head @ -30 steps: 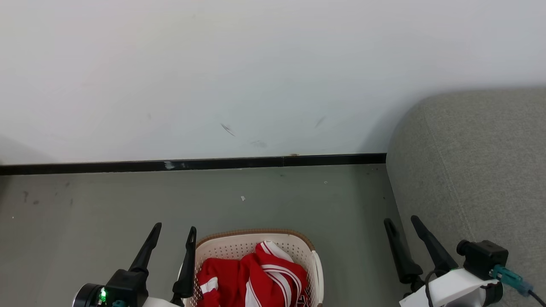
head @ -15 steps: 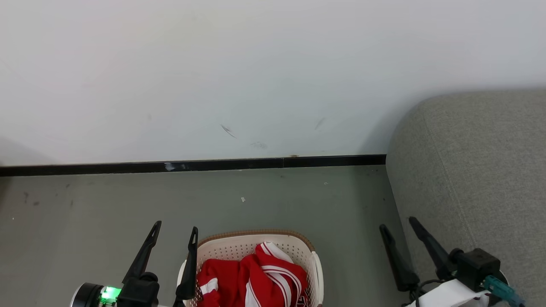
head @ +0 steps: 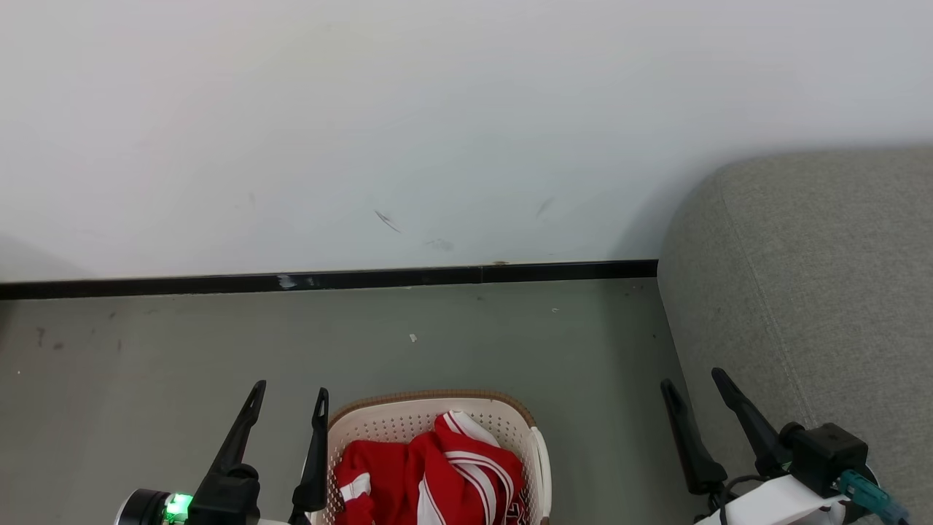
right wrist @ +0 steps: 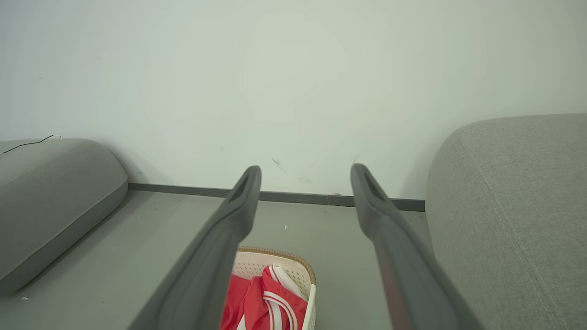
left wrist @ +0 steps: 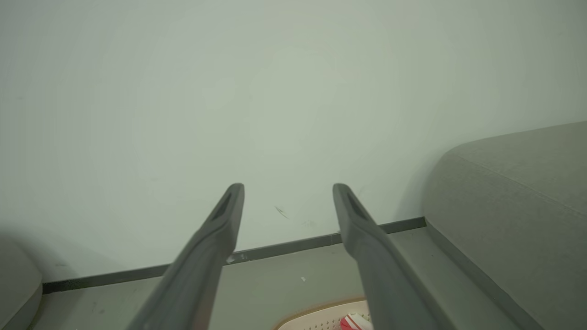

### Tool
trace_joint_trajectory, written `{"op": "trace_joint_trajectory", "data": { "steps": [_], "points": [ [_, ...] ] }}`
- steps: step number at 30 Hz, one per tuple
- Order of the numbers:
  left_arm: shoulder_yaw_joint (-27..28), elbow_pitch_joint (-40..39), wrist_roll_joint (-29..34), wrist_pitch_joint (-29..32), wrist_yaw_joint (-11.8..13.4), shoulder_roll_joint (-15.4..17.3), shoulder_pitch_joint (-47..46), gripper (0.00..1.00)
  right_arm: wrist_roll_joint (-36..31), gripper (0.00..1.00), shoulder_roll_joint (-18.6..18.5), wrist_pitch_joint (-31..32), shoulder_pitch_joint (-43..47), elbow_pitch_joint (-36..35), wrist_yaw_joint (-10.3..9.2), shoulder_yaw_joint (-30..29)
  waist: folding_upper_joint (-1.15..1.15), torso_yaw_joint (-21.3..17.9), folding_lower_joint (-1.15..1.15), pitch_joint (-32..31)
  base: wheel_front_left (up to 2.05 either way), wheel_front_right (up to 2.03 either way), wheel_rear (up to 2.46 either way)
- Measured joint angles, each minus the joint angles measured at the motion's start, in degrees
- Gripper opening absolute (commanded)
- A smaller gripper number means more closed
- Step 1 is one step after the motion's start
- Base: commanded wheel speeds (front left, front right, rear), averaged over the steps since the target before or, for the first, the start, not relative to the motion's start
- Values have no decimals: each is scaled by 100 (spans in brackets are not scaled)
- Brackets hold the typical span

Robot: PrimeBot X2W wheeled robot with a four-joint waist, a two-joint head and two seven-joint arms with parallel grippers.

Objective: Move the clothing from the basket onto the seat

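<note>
The head view's bottom edge cuts off the near half of the basket (head: 466, 408) and the lower part of the clothing (head: 430, 474); dark marks on the fabric there are too small to read. One finger of the left gripper (head: 290, 388) covers the basket's left rim. The sofa (head: 816, 292) runs off the right edge, its full extent unseen.

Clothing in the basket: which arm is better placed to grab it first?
Probably left. The left gripper hangs open right beside the basket holding the clothing; the right gripper, also open, sits farther off by the seat.
</note>
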Motion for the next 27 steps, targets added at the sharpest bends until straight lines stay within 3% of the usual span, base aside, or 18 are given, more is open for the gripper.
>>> {"op": "trace_joint_trajectory", "data": {
  "steps": [27],
  "points": [
    [120, 118, -46, 0, -9, -25, 0, 100, 38, 100, 0, 0, 2, -134, 0, -47, 0, -15, -1, 185, 0, 0, 0]
  ]
}}
